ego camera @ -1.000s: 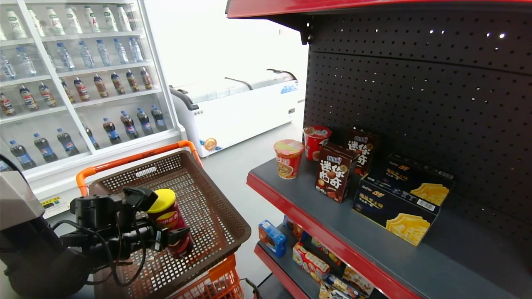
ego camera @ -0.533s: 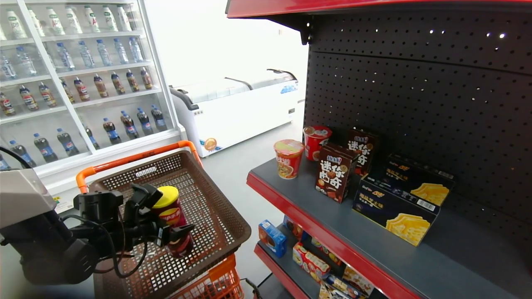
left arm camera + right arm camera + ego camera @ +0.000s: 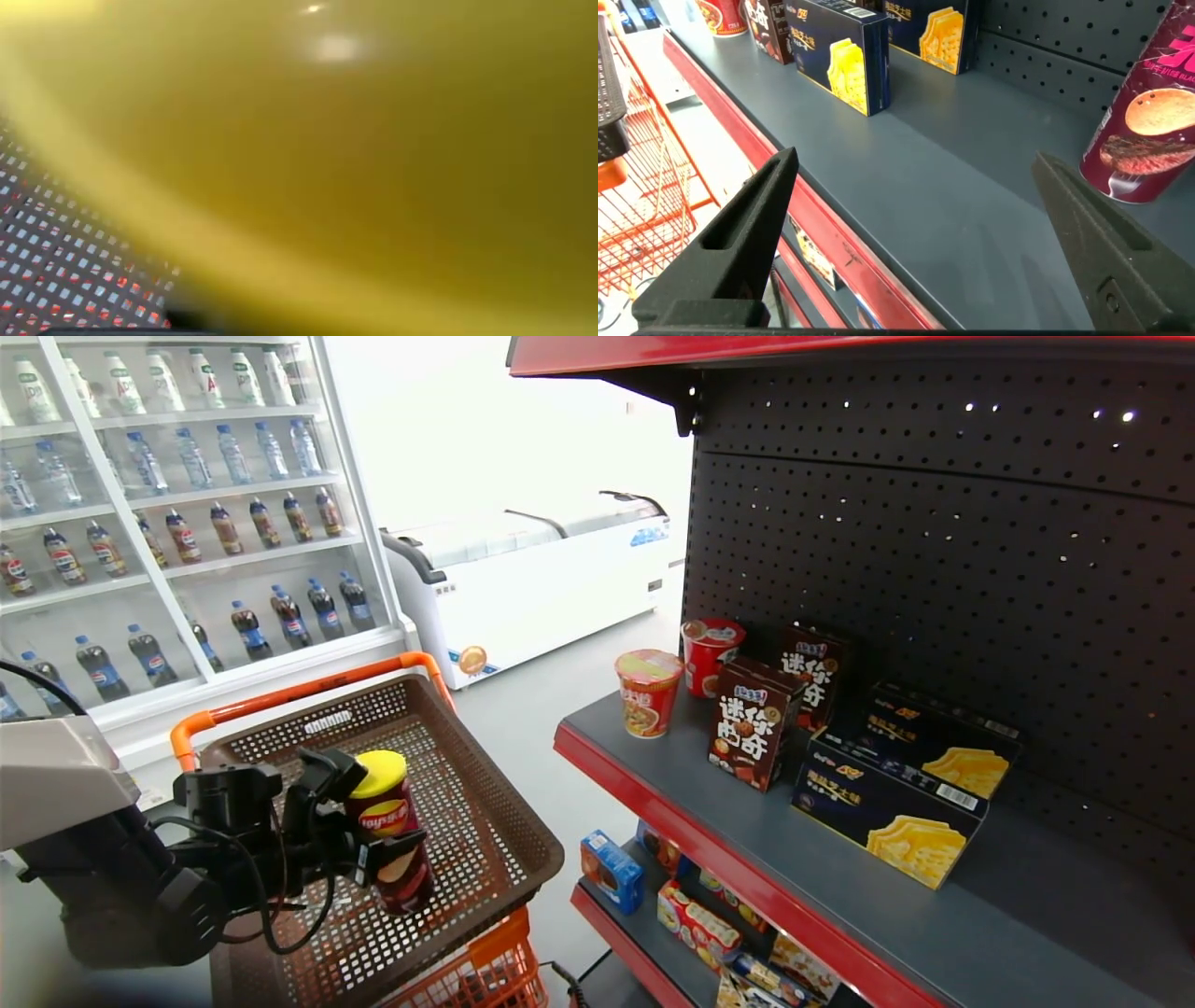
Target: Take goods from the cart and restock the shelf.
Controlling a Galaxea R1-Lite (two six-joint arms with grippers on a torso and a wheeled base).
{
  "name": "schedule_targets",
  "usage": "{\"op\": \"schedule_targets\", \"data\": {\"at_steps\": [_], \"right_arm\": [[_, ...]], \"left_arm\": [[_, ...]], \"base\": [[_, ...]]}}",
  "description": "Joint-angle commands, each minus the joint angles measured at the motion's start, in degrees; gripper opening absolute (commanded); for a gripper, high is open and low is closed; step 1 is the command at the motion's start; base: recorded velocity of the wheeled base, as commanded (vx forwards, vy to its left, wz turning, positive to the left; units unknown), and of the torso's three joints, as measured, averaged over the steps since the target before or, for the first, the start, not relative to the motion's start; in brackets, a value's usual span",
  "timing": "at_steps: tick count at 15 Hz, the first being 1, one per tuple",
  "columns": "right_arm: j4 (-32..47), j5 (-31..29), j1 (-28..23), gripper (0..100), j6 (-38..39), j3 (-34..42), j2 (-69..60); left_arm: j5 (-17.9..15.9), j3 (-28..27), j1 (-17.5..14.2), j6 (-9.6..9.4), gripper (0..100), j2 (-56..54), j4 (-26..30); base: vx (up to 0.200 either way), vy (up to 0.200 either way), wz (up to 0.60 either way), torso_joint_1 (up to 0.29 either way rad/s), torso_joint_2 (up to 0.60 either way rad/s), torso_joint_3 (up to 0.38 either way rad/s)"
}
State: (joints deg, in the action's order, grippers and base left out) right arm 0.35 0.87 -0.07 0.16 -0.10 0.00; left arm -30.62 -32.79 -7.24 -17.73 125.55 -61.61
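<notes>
Left gripper clamped side-on round a chip can, yellow lid up, 1 finger on each side of the tube. Can near upright, slightly tilted, inside the cart basket; cannot tell whether its base clears the mesh. In the left wrist view the lid sits hard against the lens.

Right gripper spread wide with nothing between the jaws, over a bare stretch of the shelf, near a second can standing at the back.

Judged step: gripping the can in the cart.

Risks:
- The tube is smooth and round, so a quick swing could let it slip or turn in the pads
- The shelf deck sits higher than the basket behind a red front lip; too low a path and the can's base strikes it
- 2 noodle cups and brown boxes crowd the near end; a close pass could topple them
- The can is tall and narrow, so released tilted it likely falls
- The right arm occupies the open stretch, so the arms could meet there
</notes>
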Motion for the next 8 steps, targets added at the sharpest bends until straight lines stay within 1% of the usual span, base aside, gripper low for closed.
{"op": "schedule_targets", "data": {"at_steps": [1,2,3,4,5,6,7,8], "right_arm": [[0.0,0.0,0.0,100,0.0,0.0,0.1],[0.0,0.0,0.0,100,0.0,0.0,0.1],[0.0,0.0,0.0,100,0.0,0.0,0.1],[0.0,0.0,0.0,100,0.0,0.0,0.1],[0.0,0.0,0.0,100,0.0,0.0,0.1],[0.0,0.0,0.0,100,0.0,0.0,0.1],[0.0,0.0,0.0,100,0.0,0.0,0.1],[0.0,0.0,0.0,100,0.0,0.0,0.1]], "left_arm": [[-0.1,1.3,-0.1,0.15,0,-1.0,0.0],[-0.5,3.1,-0.4,-0.2,0,-2.9,-0.6],[0.4,4.1,0.4,-0.47,0,-3.9,-0.7],[3.2,5.0,1.1,-0.38,0,-5.1,-0.5],[7.9,5.8,2.1,0.23,0,-8.4,0.0],[9.3,6.2,2.5,1.38,0,-12.7,0.2],[9.6,6.7,2.8,2.87,0,-17.4,0.4],[9.9,6.8,3.8,4.81,0,-22.7,1.4]], "base": [[0.0,0.0,0.0,0.0,0.0,0.0],[0.0,0.0,0.0,0.0,0.0,0.0],[0.0,0.0,0.0,0.0,0.0,0.0],[0.0,0.0,0.0,0.0,0.0,0.0],[0.0,0.0,0.0,0.0,0.0,0.0],[0.0,0.0,0.0,0.0,0.0,0.0],[0.0,0.0,0.0,0.0,0.0,0.0],[0.0,0.0,0.0,0.0,0.0,0.0]]}}
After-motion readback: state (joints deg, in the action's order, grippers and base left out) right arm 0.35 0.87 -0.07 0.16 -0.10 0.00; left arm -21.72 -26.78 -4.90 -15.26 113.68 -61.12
